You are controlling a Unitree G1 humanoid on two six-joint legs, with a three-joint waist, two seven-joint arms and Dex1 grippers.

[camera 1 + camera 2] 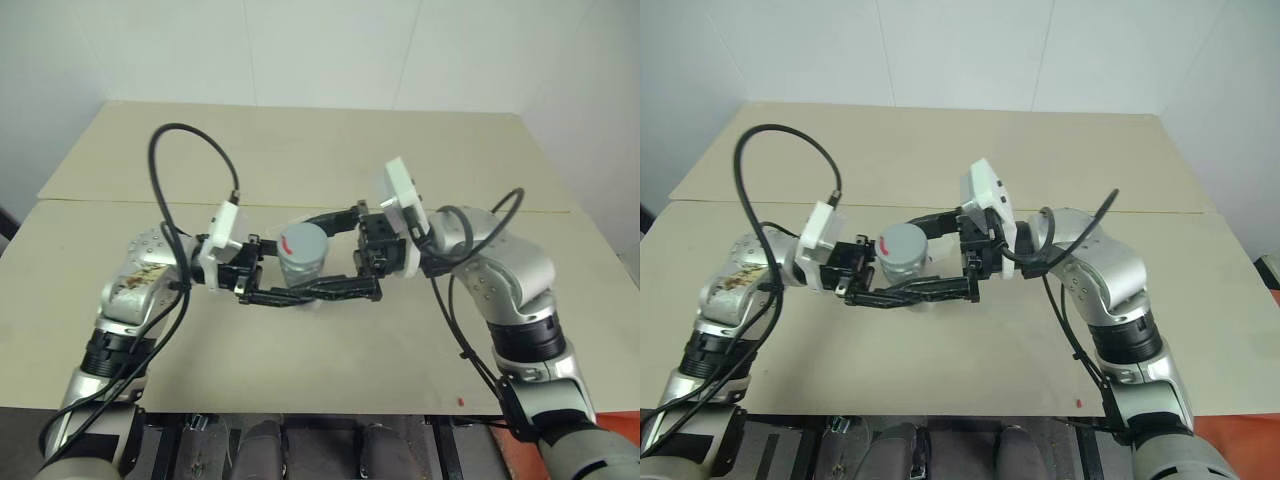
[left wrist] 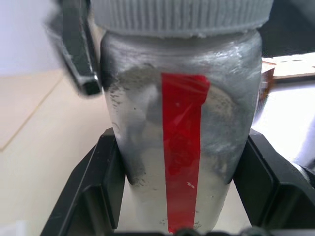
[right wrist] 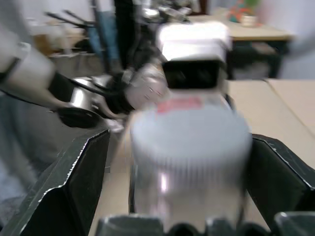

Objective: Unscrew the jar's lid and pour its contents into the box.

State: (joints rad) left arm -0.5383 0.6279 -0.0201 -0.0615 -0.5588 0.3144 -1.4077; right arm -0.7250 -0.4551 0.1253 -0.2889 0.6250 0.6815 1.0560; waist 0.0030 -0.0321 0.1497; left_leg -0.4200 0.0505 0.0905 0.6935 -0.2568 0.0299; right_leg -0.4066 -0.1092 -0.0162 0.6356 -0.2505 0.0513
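In the middle of the head views we hold the jar up above the tabletop, between our two arms, which reach in from the lower left and lower right of the frame. The left tool is clenched on the jar's silvery body: in the left wrist view its black fingers press against both sides of the body, with the red stripe facing the camera. We judge this grip is there to keep the jar from turning while the top is worked.

The lid is still on, its ribbed edge sitting at the upper edge of the left wrist view. The right tool comes in level from the right of the frame, facing the lid, and its fingers stand released on either side of it, with a gap visible at each side in the right wrist view. We read this as a re-grip between turns: open, reset the wrist, close again. The unscrewing looks unfinished, and pouring is yet to come.
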